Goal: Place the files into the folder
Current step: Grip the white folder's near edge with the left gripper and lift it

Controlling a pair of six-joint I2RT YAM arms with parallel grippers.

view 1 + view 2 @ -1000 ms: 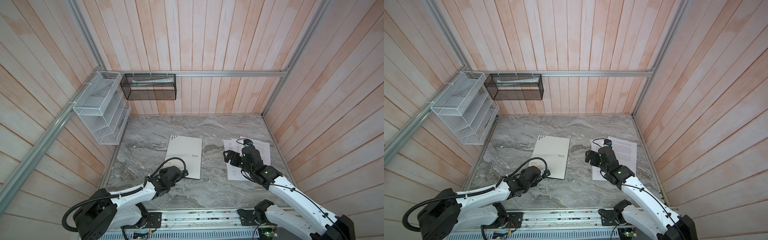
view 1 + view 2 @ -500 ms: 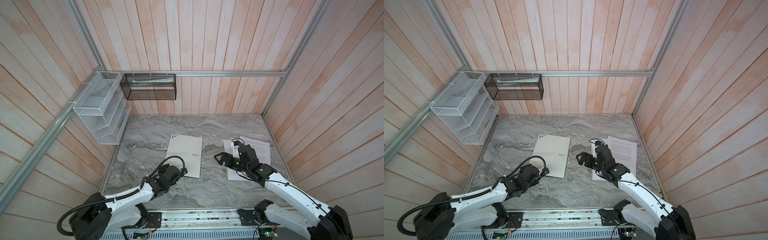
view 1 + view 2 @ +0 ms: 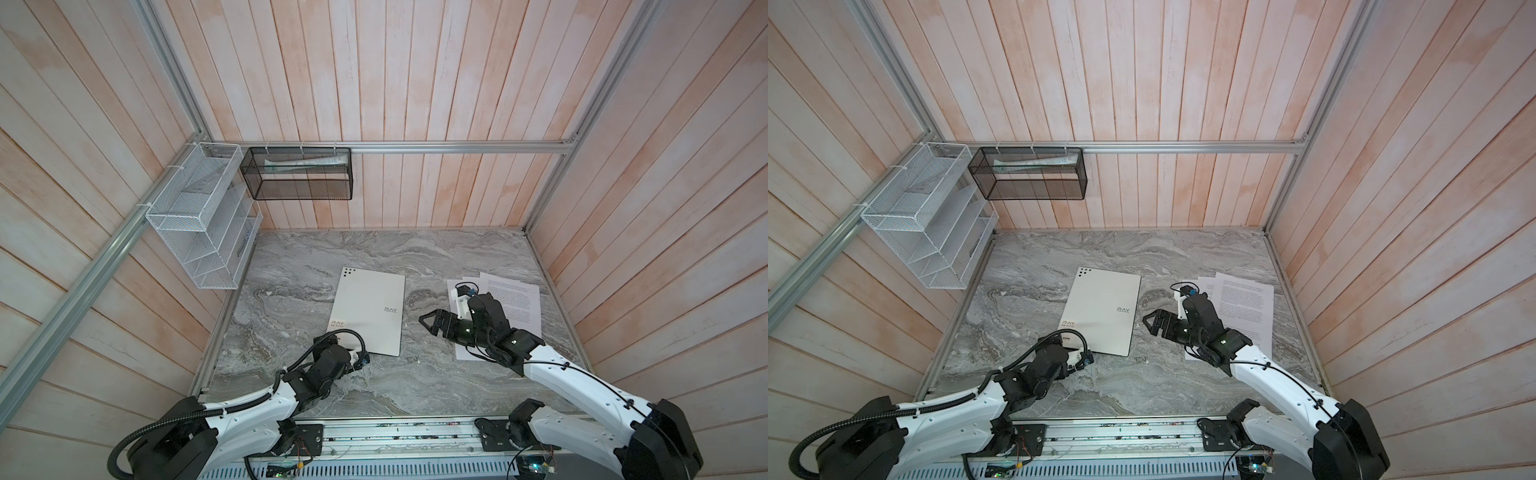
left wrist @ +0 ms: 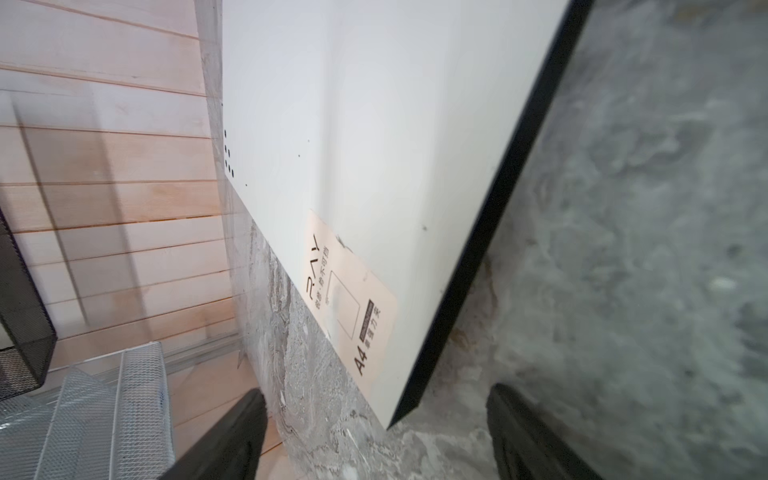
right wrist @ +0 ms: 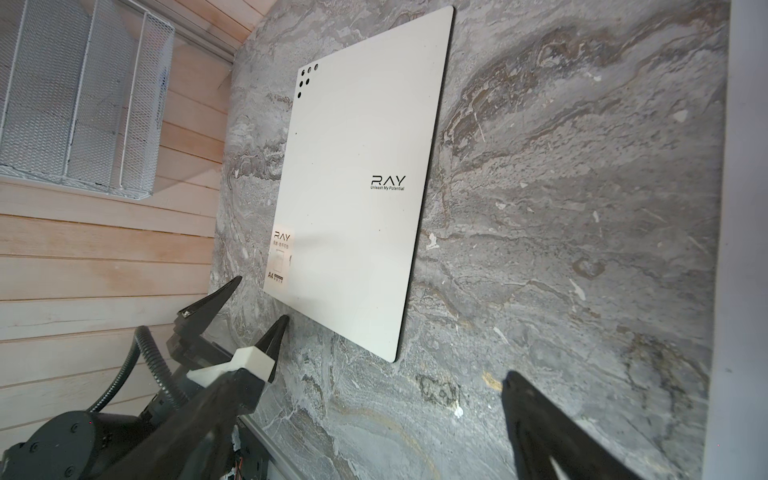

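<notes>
Nearest you, your two arms reach out from the base rail (image 3: 395,436) onto the marble table (image 3: 291,386). Your left gripper (image 5: 262,300) stands with jaws spread at the folder's near left corner. One fingertip is just beside the near edge and the other is off the left edge by the A4 label (image 4: 353,299). Whether either tip touches the cover cannot be told, and nothing is held. The folder (image 3: 370,311) lies closed and flat at mid-table, off-white cover up, RAY logo toward its right edge, corner dots at the far left. To its right, your right gripper (image 3: 430,323) hovers over bare marble with jaws wide apart and empty, pointed at the folder's right edge yet clear of it. Behind that gripper, partly under your right arm, the files (image 3: 515,299) lie fanned on the table near the right wall, well apart from the folder. Farthest off, a white wire organizer (image 3: 199,232) hangs on the left wall and a black mesh basket (image 3: 297,178) hangs on the back wall.
</notes>
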